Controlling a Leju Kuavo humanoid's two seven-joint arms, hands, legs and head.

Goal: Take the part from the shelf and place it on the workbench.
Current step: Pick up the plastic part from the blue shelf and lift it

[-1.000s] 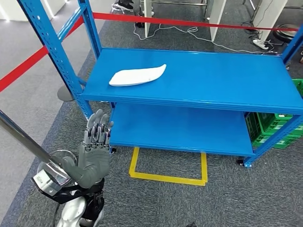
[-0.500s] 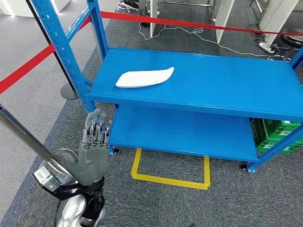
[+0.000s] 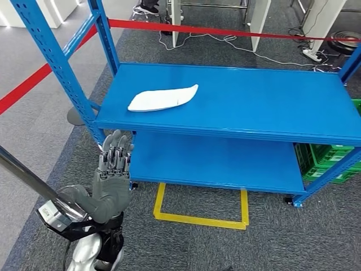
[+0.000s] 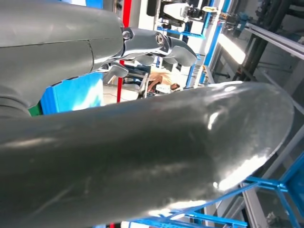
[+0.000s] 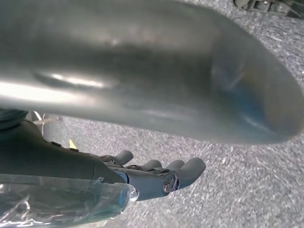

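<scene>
Camera view shifts between frames: the shelf (image 3: 238,101) and white part (image 3: 162,97) slide slightly left and lower in frame than half a second ago, a move of the robot's body rather than of the things, while the left hand (image 3: 113,175) keeps its place at lower left. Fingers stand straight and close together, holding nothing; the right hand (image 5: 157,175) hangs over the carpet, fingers loosely extended and empty. Part lies flat on the top shelf, upper centre-left, well apart from the hand, so the reach is not yet begun.
</scene>
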